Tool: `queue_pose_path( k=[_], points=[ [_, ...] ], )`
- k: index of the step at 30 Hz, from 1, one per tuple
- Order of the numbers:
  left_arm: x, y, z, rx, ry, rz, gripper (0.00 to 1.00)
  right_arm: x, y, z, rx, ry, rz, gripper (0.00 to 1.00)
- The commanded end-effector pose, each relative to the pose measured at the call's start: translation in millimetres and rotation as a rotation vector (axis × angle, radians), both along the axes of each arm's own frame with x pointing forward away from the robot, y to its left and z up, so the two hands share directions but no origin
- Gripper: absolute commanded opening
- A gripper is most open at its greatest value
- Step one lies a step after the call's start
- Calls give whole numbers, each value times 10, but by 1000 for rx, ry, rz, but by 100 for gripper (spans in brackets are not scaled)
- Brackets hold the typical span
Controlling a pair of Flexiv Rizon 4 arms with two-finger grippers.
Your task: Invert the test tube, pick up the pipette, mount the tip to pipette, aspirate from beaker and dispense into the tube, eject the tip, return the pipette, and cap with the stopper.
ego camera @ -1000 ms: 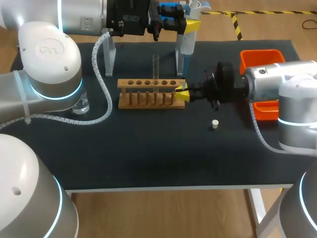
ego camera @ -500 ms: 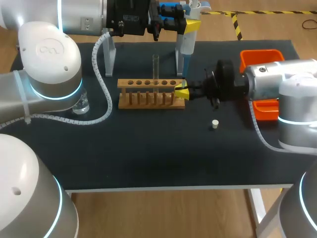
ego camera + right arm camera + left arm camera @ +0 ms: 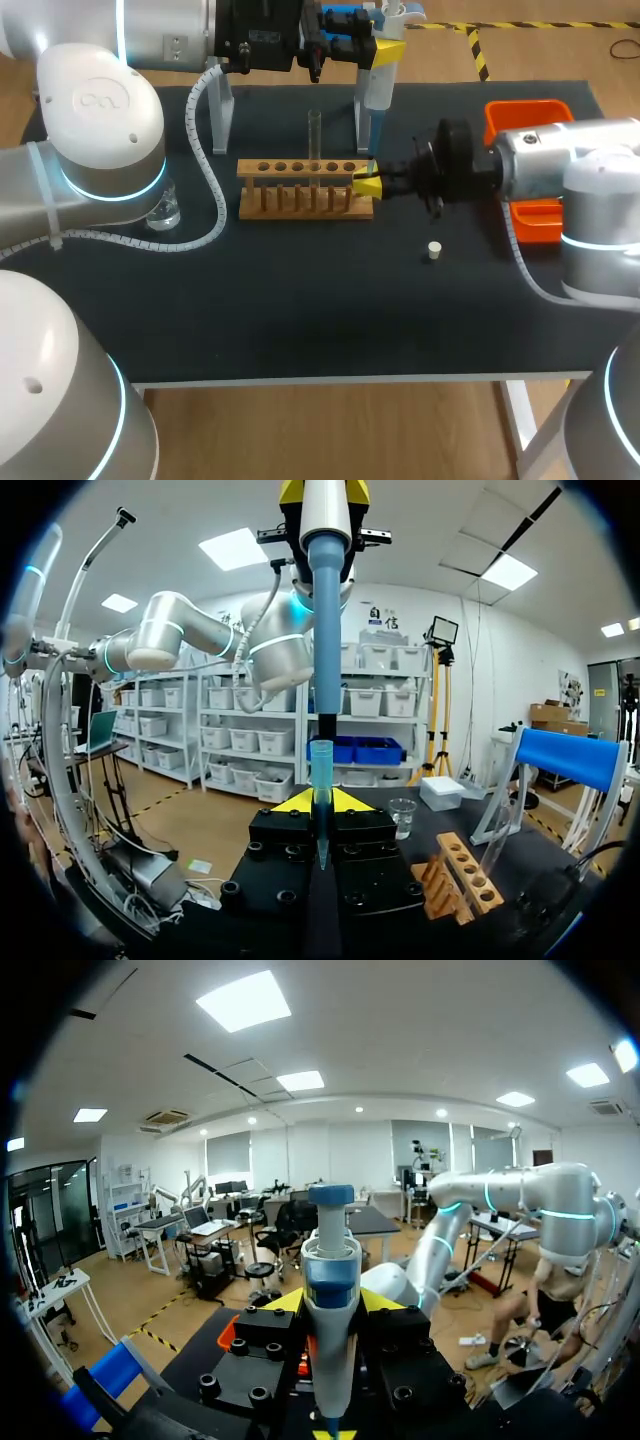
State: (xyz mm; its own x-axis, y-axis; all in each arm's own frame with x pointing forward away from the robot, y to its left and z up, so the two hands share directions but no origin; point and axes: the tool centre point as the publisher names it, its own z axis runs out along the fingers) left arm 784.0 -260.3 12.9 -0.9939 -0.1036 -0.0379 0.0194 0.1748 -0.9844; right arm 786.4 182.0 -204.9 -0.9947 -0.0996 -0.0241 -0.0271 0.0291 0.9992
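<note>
Right gripper (image 3: 367,185), at the wooden rack's (image 3: 300,168) end, has edged slightly toward the pipette (image 3: 378,80) clamped in the left gripper (image 3: 331,1305), then settled. The test tube (image 3: 314,135) stands racked. The pipette tip (image 3: 320,780), pinched upright in the right gripper, sits just under the pipette's shaft, so mounting looks imminent.

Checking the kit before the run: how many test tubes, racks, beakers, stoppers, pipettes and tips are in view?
Test tube: 1
Rack: 1
Beaker: 1
Stopper: 1
Pipette: 1
Tip: 1
Total: 6
</note>
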Motion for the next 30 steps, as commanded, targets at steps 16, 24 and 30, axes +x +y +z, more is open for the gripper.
queue_pose_path(
  k=[16, 24, 30],
  points=[
    [2, 1, -3, -2, -1, -1, 0, 36, 7, 33, -9, -5, 3, 0],
    [2, 1, -3, -2, -1, -1, 0, 47, 10, 38, -11, -5, 3, 0],
    [2, 1, -3, -2, -1, -1, 0, 54, 17, 45, -10, -6, 3, 0]
  ],
)
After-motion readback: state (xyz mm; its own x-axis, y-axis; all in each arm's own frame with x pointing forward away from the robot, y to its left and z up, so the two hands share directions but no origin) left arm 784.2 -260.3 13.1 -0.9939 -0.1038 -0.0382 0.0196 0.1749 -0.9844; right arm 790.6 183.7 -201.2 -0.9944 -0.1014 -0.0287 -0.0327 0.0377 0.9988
